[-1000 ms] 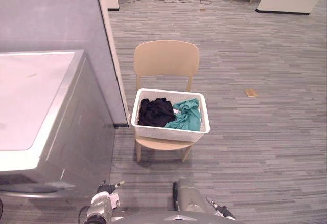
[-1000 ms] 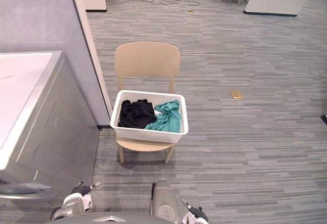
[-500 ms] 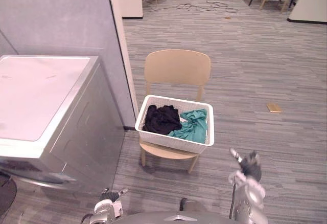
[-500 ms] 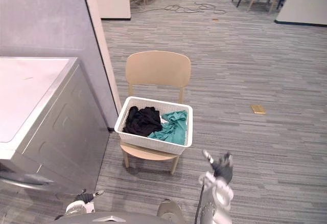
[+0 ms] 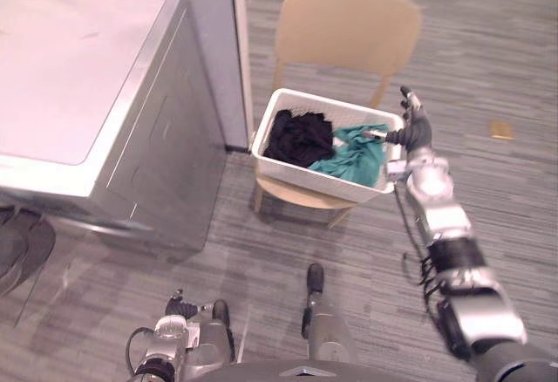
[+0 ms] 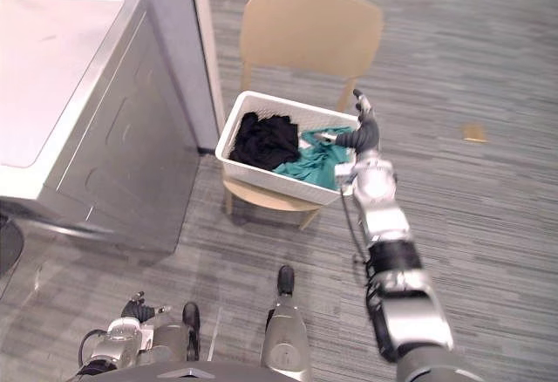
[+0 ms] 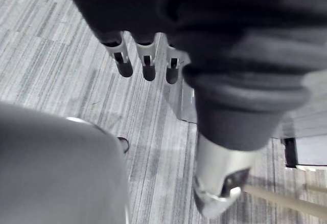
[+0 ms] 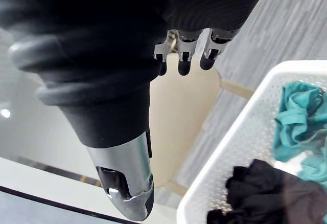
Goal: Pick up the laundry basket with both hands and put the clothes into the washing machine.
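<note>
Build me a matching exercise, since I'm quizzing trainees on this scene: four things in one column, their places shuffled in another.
1 white perforated plastic laundry basket
2 crumpled black garment
3 crumpled teal garment
4 right robot hand

A by the basket's right end
B on the seat of the beige chair
C in the basket's left half
D in the basket's right half

Pairs: 1-B, 2-C, 3-D, 4-A

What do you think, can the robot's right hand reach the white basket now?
Probably yes. The right hand is open and right beside the right end of the laundry basket, which sits on the chair. Nothing stands between them, so a short move inward should let it take the rim.
</note>
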You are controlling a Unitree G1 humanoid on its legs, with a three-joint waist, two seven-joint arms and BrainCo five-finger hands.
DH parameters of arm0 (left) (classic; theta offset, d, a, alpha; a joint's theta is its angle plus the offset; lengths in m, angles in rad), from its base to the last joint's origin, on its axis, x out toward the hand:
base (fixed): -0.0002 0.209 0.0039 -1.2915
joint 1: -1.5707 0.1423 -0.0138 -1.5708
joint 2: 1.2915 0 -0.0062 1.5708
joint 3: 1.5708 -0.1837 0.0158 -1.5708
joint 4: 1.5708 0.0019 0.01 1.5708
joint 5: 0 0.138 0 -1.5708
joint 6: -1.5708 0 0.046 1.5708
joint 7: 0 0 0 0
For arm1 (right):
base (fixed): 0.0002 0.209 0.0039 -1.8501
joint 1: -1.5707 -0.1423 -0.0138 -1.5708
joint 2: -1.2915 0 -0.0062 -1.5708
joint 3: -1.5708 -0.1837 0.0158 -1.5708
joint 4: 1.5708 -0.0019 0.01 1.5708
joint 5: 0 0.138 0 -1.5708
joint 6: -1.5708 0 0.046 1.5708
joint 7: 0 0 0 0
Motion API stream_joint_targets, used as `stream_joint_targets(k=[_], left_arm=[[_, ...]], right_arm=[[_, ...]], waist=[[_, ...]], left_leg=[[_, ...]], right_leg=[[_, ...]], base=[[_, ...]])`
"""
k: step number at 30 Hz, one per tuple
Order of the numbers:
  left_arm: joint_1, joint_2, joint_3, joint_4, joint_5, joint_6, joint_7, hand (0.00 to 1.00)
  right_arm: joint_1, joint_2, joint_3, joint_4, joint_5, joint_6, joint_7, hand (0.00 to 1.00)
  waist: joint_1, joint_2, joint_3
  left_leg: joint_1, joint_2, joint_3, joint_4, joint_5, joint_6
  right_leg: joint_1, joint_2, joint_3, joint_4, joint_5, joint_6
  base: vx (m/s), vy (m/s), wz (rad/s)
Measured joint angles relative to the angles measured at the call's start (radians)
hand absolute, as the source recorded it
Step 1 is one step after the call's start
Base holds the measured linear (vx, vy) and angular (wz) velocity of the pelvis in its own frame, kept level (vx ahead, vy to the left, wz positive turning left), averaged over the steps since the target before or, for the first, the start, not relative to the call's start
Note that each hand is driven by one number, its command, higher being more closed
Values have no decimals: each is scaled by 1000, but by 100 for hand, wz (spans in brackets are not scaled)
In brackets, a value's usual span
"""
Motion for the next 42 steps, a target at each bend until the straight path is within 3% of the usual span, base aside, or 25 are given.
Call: stream_joint_targets(k=[2,6,18,29,42], left_arm=[[-18,4,-10,-18,-37,-2,11,0],[-57,10,-12,-34,-79,-12,32,0],[-124,5,-10,-30,-162,-22,74,0],[-175,-9,-69,-29,-205,-29,78,0],[-192,-35,-14,-118,-234,-39,116,0]], right_arm=[[-125,-21,31,87,0,18,7,0],[-240,-76,44,203,0,44,6,0],[-333,-66,52,320,8,76,6,0],[-391,-35,49,424,35,83,-9,0],[-485,-53,77,416,81,83,-39,0]], waist=[[3,18,49],[17,21,119],[70,26,150],[88,24,154],[125,23,172]], left_leg=[[-47,14,-19,30,-3,3],[-98,22,-32,77,-18,7],[-242,23,-59,132,-33,11],[-351,23,-109,174,-35,12],[-509,24,-157,214,-29,6]], right_leg=[[-15,15,-14,-25,31,-1],[-28,22,-22,-41,44,-2],[-123,22,-47,-46,58,-7],[-182,23,-90,-43,59,-11],[-298,23,-137,-33,65,-16]], base=[[-9,-48,4],[-37,0,6],[-27,37,6],[-19,32,10],[-26,17,8]])
